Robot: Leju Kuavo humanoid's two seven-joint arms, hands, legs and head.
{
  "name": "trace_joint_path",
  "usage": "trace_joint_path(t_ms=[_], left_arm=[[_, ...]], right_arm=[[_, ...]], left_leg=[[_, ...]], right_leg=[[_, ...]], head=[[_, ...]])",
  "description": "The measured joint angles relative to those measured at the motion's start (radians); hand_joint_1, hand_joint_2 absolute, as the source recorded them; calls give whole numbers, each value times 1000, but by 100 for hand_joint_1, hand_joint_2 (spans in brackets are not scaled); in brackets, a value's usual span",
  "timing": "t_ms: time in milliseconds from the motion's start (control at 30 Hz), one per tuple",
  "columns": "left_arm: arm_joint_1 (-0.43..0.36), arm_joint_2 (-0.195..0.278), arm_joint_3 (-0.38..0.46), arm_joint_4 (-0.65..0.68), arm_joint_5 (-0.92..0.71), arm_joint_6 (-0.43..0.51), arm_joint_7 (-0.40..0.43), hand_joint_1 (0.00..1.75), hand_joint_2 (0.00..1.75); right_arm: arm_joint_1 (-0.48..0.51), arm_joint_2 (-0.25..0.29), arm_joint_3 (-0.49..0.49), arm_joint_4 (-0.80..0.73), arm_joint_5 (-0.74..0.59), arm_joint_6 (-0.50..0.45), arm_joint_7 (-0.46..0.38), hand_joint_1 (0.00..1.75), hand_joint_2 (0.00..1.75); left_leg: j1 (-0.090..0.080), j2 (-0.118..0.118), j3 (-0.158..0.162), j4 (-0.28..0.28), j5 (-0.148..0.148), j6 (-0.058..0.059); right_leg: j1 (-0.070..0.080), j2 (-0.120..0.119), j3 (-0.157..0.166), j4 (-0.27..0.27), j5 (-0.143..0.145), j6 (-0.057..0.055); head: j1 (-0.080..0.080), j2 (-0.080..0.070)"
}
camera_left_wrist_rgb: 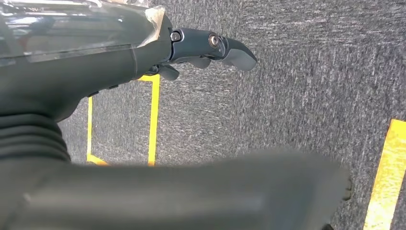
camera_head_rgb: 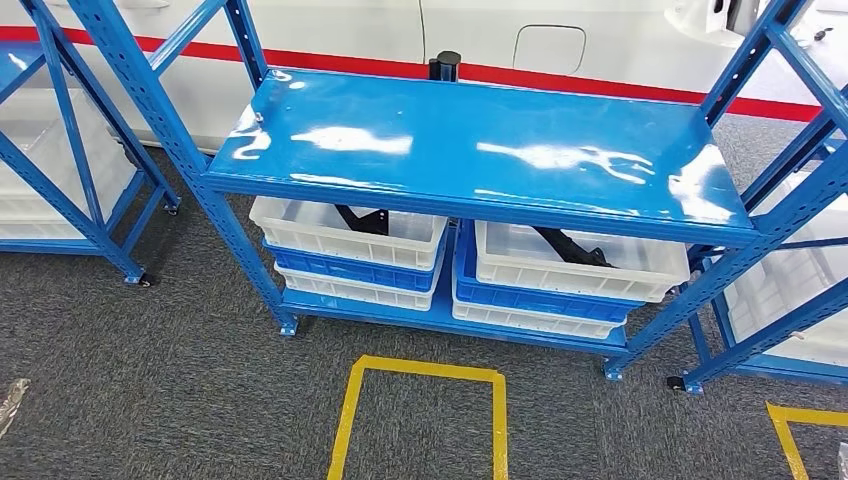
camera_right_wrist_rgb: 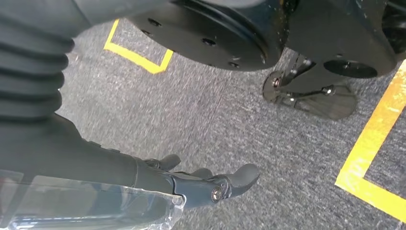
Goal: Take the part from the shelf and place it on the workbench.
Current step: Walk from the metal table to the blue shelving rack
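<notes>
Head view: two black metal parts (camera_head_rgb: 365, 219) (camera_head_rgb: 573, 246) lie in two white plastic crates (camera_head_rgb: 300, 228) (camera_head_rgb: 640, 268) on the blue steel shelf (camera_head_rgb: 480, 150), well apart from both empty, loosely spread hands (camera_left_wrist_rgb: 143, 52) (camera_right_wrist_rgb: 158, 182) hanging over carpet.

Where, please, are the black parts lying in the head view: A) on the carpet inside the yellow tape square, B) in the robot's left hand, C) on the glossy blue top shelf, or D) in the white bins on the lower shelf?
D: a black part lies in the left white bin and another black part lies in the right white bin, both under the top shelf.
</notes>
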Motion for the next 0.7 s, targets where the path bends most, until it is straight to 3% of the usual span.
trace_joint_path(t_ms=[700], left_arm=[[102, 60, -512, -89, 498, -97, 71, 0, 0]], right_arm=[[113, -6, -311, -105, 46, 103, -82, 0, 0]], left_leg=[[2, 0, 0, 0, 0, 0]], right_leg=[[2, 0, 0, 0, 0, -1]], head=[[0, 0]])
